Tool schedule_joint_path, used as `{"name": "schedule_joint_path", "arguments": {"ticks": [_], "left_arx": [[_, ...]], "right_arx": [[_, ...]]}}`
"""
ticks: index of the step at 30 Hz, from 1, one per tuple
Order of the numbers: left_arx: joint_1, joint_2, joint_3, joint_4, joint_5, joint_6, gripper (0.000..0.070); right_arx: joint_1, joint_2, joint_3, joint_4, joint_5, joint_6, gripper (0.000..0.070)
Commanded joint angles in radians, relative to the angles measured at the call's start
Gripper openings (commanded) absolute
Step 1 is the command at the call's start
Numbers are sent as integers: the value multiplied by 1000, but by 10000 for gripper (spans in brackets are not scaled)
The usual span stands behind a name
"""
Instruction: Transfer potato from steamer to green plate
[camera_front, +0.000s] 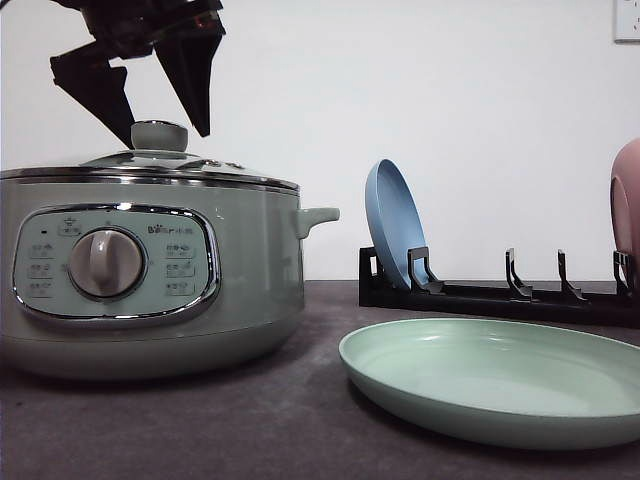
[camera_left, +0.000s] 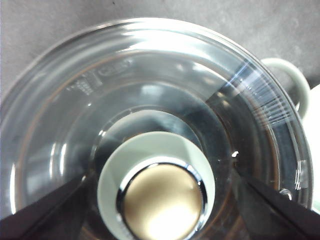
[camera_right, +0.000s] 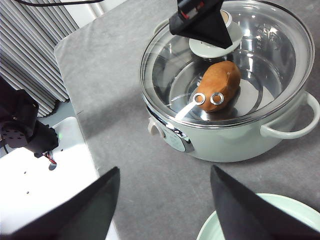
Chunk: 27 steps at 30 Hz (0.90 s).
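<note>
The steamer (camera_front: 150, 280) stands at the left of the table with its glass lid (camera_front: 170, 160) on. Through the lid I see the orange-brown potato (camera_right: 220, 85) lying inside the steamer (camera_right: 225, 135). My left gripper (camera_front: 165, 133) hangs open just above the lid, one finger (camera_front: 195, 75) on each side of the knob (camera_front: 158, 135) and neither touching it. The left wrist view looks straight down on that knob (camera_left: 162, 200), between the open fingers (camera_left: 45, 212). The green plate (camera_front: 500, 385) lies empty to the steamer's right. My right gripper (camera_right: 165, 200) is open and empty, above the table between steamer and green plate (camera_right: 300, 212).
A black dish rack (camera_front: 500, 295) stands behind the green plate, with a blue plate (camera_front: 393, 222) upright at its left end and a pink plate (camera_front: 627, 210) at its right. The steamer's side handle (camera_front: 318, 215) sticks out toward the rack. The table edge (camera_right: 70, 125) lies near the steamer.
</note>
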Motion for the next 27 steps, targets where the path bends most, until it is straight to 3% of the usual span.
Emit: {"name": "schedule_joint_path", "arguments": {"ticks": [1,6,11,17,27], "left_arx": [[-6,28,27,2,-4,9,551],[-10,32,27,1,-7,9,539],[-10,32,27,-12,-7,8,422],[-10,32,27,-31,-54,2,410],[-10,32,27,-53,-55,-2,65]], "right_arx": [[6,9,18,6,0,-10,358],[6,9,18,6,0,-12,358],[6,9,18,6,0,-15,358],[6,9,18,6,1,-16,358],[6,9,18,7,5,-16,358]]}}
